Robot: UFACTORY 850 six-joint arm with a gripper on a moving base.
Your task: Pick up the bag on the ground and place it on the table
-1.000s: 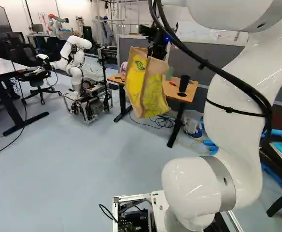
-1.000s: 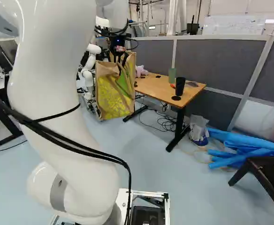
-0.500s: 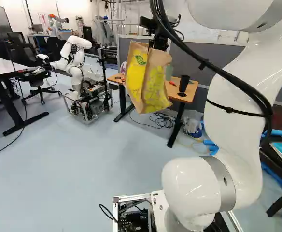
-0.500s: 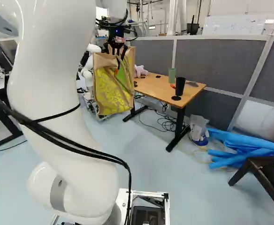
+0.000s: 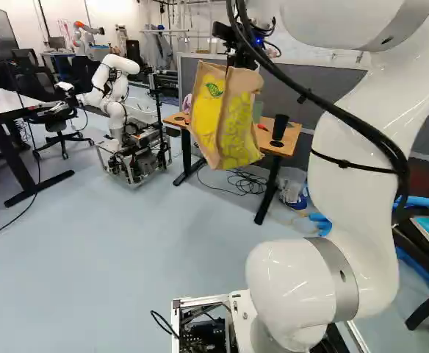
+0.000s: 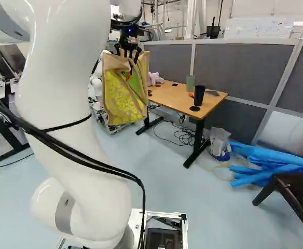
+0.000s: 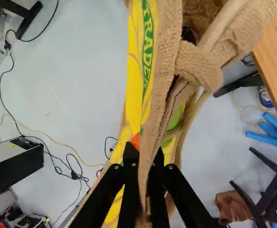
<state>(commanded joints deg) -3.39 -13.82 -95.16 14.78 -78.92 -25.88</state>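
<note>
The tan burlap bag with yellow printed sides (image 5: 236,121) is hanging off the floor, below the fingers (image 7: 130,178), its body tilting a little. The fingers of the black gripper (image 7: 144,159) are closing on a woven strip of it from both sides; whether that strip is the handle or the rim is hard to say from this angle. So the lift is apparently done, and the carry to the counter (image 6: 177,100), a wooden-topped table on dark legs, is the step in hand. The bag is hanging beside that counter, not resting on it. The next move is calling for enough height to bring the bag's base over the edge, then a sideways swing until the fingers are standing above the top, and a gentle lowering. A low swing could be catching the edge, or knocking the black cup (image 6: 199,95) and the green cylinder (image 6: 190,83) standing off to the fingers' counter side. A pink soft object (image 6: 154,78) is lying nearer the bag on the same top.

Farther out, a grey partition (image 6: 234,72) is rising behind the counter, blue rolls (image 6: 276,162) are lying on the floor past it, and another white robot arm (image 5: 113,103) is standing beyond the bag.
</note>
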